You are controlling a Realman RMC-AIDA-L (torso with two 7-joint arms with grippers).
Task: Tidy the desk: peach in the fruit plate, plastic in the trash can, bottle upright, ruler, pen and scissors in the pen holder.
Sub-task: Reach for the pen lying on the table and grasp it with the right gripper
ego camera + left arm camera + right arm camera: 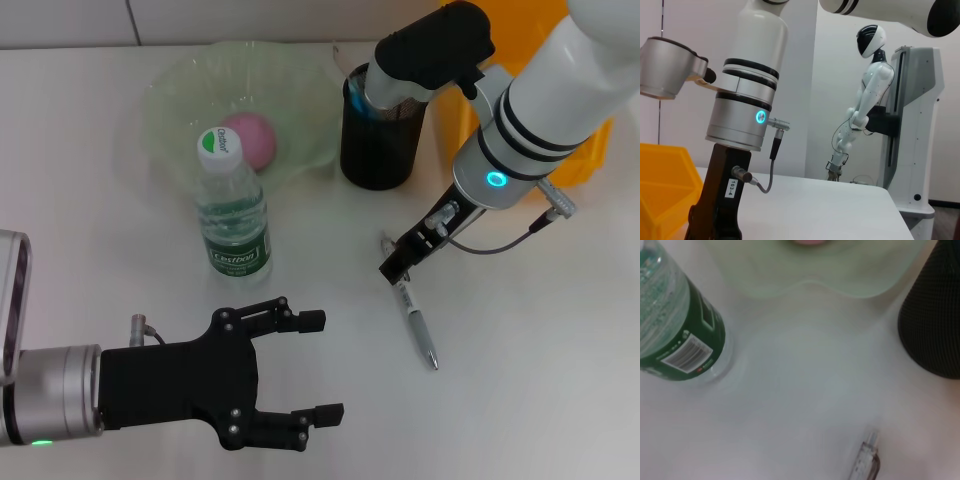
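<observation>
We see the upright bottle (233, 215), its green label reading "Cestbon", beside the fruit plate (170, 100) holding the peach (252, 139). The pen (417, 322) lies on the worktop (540, 340) just below the right pincer (392, 272), whose finger state we cannot tell; the left pincer (318, 368) hovers spread apart.

Bare surface (560, 400) lies open on all sides of the pen (418, 327). The upright bottle (232, 215) stands just in front of the fruit plate (170, 110), blocking a straight approach from the near side. The right arm (540, 110) hangs over the pen holder (378, 140), covering its mouth. The left claw (310, 370), fingers spread, occupies the near edge.
</observation>
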